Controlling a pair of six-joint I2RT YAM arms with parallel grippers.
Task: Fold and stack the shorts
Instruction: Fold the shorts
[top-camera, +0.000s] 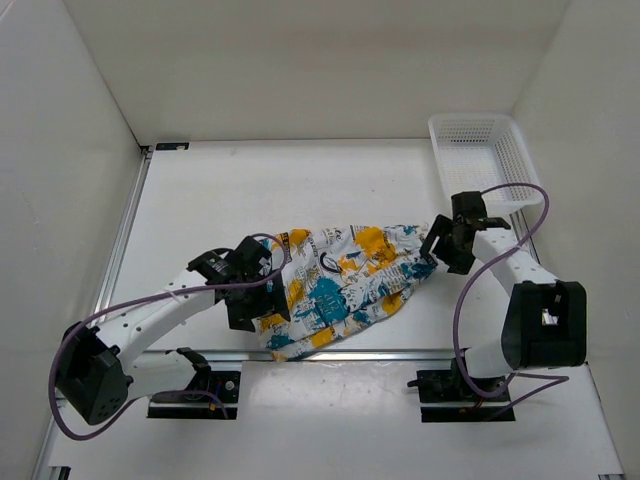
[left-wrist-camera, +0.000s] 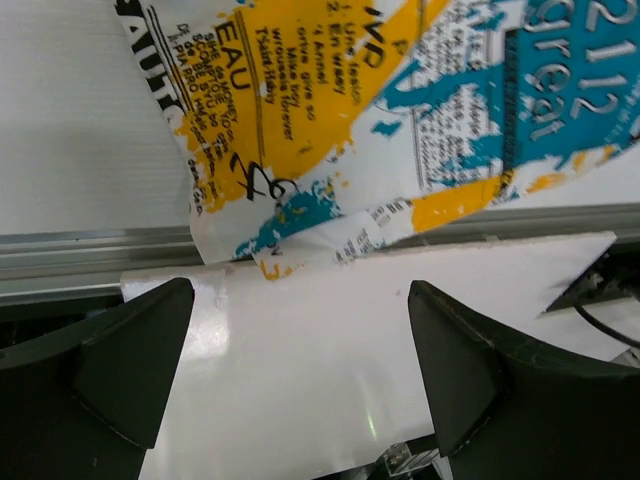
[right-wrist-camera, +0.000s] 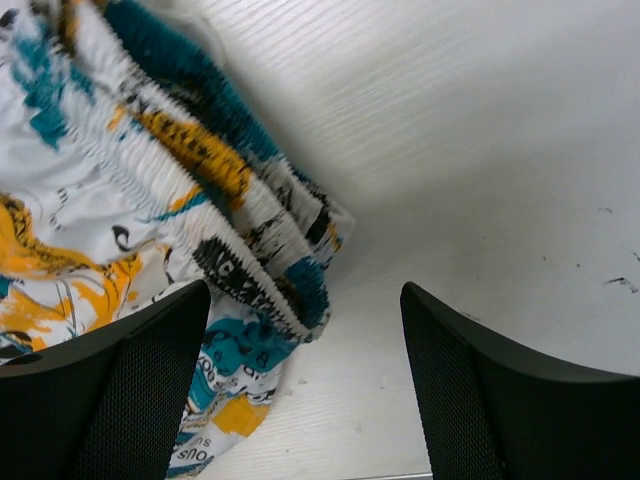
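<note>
The shorts (top-camera: 340, 285) lie spread across the near middle of the table, white with teal, yellow-orange and black print. My left gripper (top-camera: 255, 300) is open at their left end, its jaws wide apart over bare white surface, with the hem (left-wrist-camera: 330, 150) just beyond the fingertips. My right gripper (top-camera: 445, 250) is open at their right end. In the right wrist view the gathered elastic waistband (right-wrist-camera: 200, 170) lies by the left finger (right-wrist-camera: 110, 390), with nothing held between the jaws.
A white mesh basket (top-camera: 480, 160) stands at the back right, beyond the right arm. A metal rail (top-camera: 330, 353) runs along the table's near edge, just under the shorts' lower edge. White walls close in the left, back and right.
</note>
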